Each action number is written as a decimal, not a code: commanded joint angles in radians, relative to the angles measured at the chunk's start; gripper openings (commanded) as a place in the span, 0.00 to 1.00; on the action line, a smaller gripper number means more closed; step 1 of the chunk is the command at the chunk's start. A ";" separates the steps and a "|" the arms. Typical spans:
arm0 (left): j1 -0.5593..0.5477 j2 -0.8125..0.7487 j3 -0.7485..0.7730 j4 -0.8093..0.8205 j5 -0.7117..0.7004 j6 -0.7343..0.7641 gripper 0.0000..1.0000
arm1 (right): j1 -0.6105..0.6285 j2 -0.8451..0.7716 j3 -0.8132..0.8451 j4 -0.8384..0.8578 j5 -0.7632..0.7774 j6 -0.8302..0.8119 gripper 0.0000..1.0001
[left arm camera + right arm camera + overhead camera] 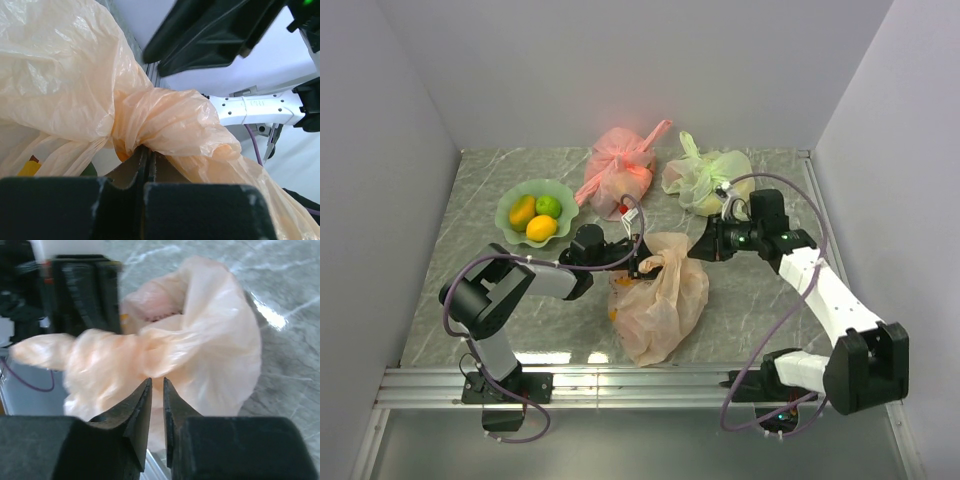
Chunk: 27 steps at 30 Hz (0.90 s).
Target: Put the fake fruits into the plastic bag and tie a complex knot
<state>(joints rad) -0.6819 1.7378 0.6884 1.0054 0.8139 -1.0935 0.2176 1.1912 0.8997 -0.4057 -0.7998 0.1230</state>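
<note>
The pale orange plastic bag [660, 295] lies in the middle of the table, with fake fruits showing dimly through it [614, 312]. Three more fake fruits [541, 228] sit in the green dish. My left gripper [638, 263] is shut on the bag's twisted neck [170, 120], with plastic pinched at its tips [145, 149]. From the right, my right gripper [698, 248] points at the same bunched twist [125, 352]. Its jaws stand a narrow gap apart [157, 382], tips against the plastic, nothing clearly clamped. A handle end [35, 350] sticks out to the left.
A pale green scalloped dish [506, 222] stands at the back left. A pink-red tied bag [620, 170] and a light green tied bag [705, 178] lie behind the orange bag. White walls close in both sides, and a metal rail [620, 380] runs along the near edge.
</note>
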 commanded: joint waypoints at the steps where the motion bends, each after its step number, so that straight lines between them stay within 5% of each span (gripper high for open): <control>1: 0.004 -0.038 0.002 0.041 0.011 0.026 0.00 | 0.035 0.039 -0.013 0.045 0.007 -0.014 0.27; 5: 0.004 -0.018 0.011 0.035 0.007 0.030 0.00 | 0.106 0.031 -0.034 0.039 -0.073 -0.013 0.57; 8: 0.004 -0.001 0.022 0.067 0.007 0.012 0.00 | 0.169 0.038 -0.045 0.048 -0.076 0.001 0.69; 19: -0.005 0.035 0.060 0.249 0.057 -0.098 0.00 | 0.224 0.165 -0.028 0.189 -0.105 0.153 0.73; 27: -0.025 0.032 0.030 0.210 0.018 -0.060 0.00 | 0.247 0.216 0.024 0.307 -0.176 0.257 0.74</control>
<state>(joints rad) -0.6792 1.7863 0.6979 1.1198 0.8268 -1.1641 0.4374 1.4014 0.8719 -0.2276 -0.9504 0.3107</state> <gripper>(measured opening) 0.023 0.743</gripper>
